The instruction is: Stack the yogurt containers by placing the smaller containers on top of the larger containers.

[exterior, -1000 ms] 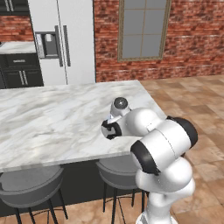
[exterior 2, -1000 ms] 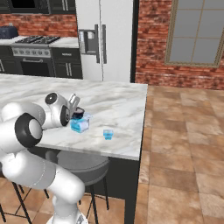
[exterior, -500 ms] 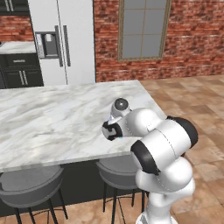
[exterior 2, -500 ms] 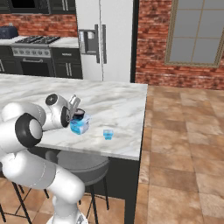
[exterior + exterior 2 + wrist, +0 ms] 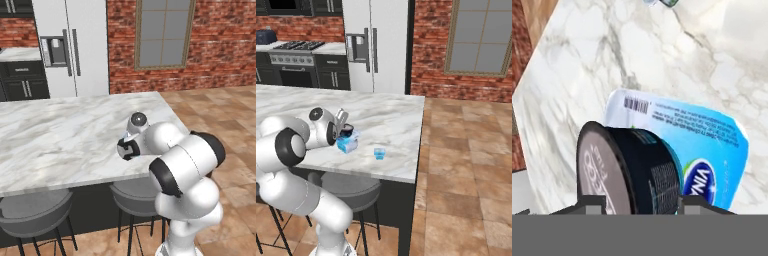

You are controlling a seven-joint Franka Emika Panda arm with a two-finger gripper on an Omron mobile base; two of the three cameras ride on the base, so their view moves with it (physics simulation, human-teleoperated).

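The small dark cup [image 5: 629, 170] sits between the fingertips [image 5: 596, 205] of the hand [image 5: 342, 131], which is closed on its sides. In the hand view its dark grey lid faces toward the left of the picture. It lies right against the top of the larger light-blue tub [image 5: 697, 145], with that tub's printed side and barcode showing just beyond it; whether the cup rests on the tub or hangs just above it cannot be told. In the right base view the dark cup [image 5: 347, 132] is directly over the larger tub [image 5: 347, 145], and the hand reaches it from the side toward the robot's body.

The larger tub stands on the marble desk [image 5: 391, 120], near the desk's front edge. The tiny light-blue tub [image 5: 379, 153] stands on the desk just beside the larger tub, on the side toward the desk's end and the tiled floor [image 5: 466, 150], apart from it and not touching. In the hand view a small piece of what may be it shows at the top edge, beyond the larger tub.

In the left base view the hand [image 5: 128, 148] is low over the desk [image 5: 60, 135], close to its front edge, with the white arm covering the tubs. Beyond the desk from the larger tub stand a refrigerator [image 5: 375, 47] and a brick wall with a window [image 5: 479, 37].
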